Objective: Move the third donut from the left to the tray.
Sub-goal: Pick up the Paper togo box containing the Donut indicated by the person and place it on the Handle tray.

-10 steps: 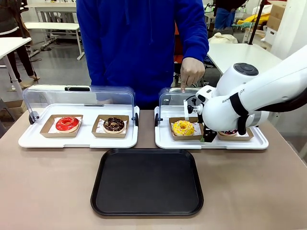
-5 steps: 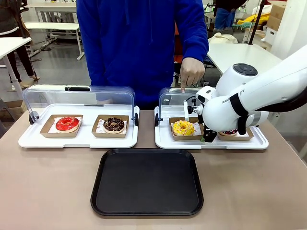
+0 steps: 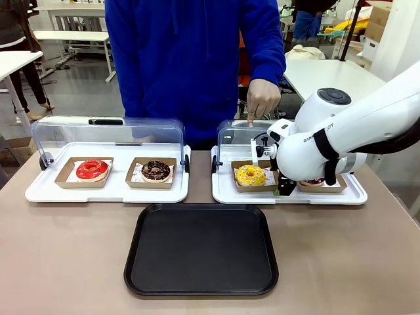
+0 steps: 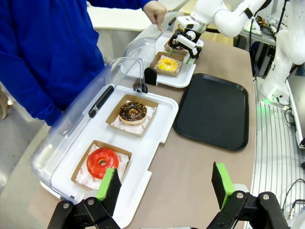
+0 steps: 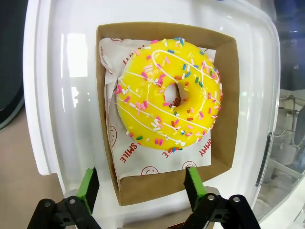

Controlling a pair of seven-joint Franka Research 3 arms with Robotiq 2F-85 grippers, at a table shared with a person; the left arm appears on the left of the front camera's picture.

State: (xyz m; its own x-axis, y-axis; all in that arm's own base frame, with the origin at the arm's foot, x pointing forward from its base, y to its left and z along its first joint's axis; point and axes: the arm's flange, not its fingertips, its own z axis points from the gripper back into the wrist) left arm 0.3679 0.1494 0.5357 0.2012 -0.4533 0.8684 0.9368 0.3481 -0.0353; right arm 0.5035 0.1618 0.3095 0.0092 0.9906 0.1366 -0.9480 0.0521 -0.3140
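Observation:
The third donut from the left (image 3: 250, 174) has yellow icing with sprinkles and lies in a shallow brown box (image 3: 255, 189) on the right white tray (image 3: 223, 194). My right gripper (image 3: 283, 187) is low at that box's right end. In the right wrist view the donut (image 5: 167, 93) is straight ahead. My right gripper (image 5: 140, 183) is open, with one green finger on each side of the box's near corner (image 5: 143, 193). The black tray (image 3: 200, 249) lies in front, with nothing on it. My left gripper (image 4: 164, 183) hangs open over the table's left end.
A person in blue stands at the far side, one hand (image 3: 262, 98) on the raised clear lid (image 3: 236, 134) of the right white tray. The left white tray (image 3: 39, 191) holds a red donut (image 3: 92, 169) and a chocolate donut (image 3: 156, 170) under an open lid.
The right arm has shifted very slightly beside the yellow donut's box. The donuts, the black tray and the person's hand are where they were.

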